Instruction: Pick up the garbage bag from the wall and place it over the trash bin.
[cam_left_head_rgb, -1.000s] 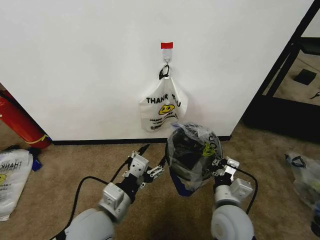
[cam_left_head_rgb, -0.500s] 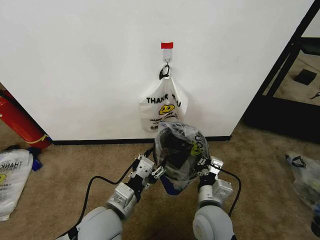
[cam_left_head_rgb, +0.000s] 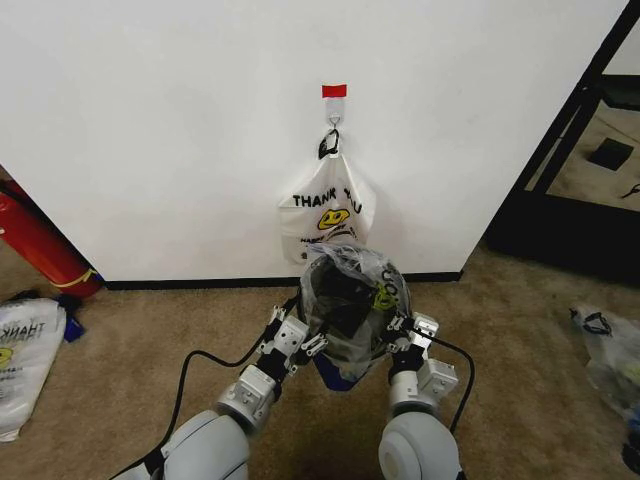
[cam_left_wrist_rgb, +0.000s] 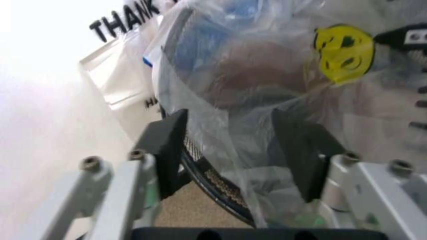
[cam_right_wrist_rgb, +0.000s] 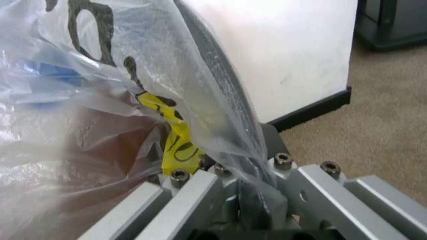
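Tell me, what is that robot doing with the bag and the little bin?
The robot is fitting the garbage bag over the trash bin, on the carpet by the wall. The left end effector is open against one side of the bin, with bag plastic between its fingers. The right end effector pinches the bag at the other side. A white Thank You bag hangs on the wall hook behind.

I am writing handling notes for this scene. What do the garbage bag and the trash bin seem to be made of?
The garbage bag looks like thin, glossy, see-through plastic film: it wrinkles, and the bin shows through it. The trash bin looks like black metal wire mesh with a smooth rim, judging by its fine grid. The left gripper and the right gripper are at the bin's sides.
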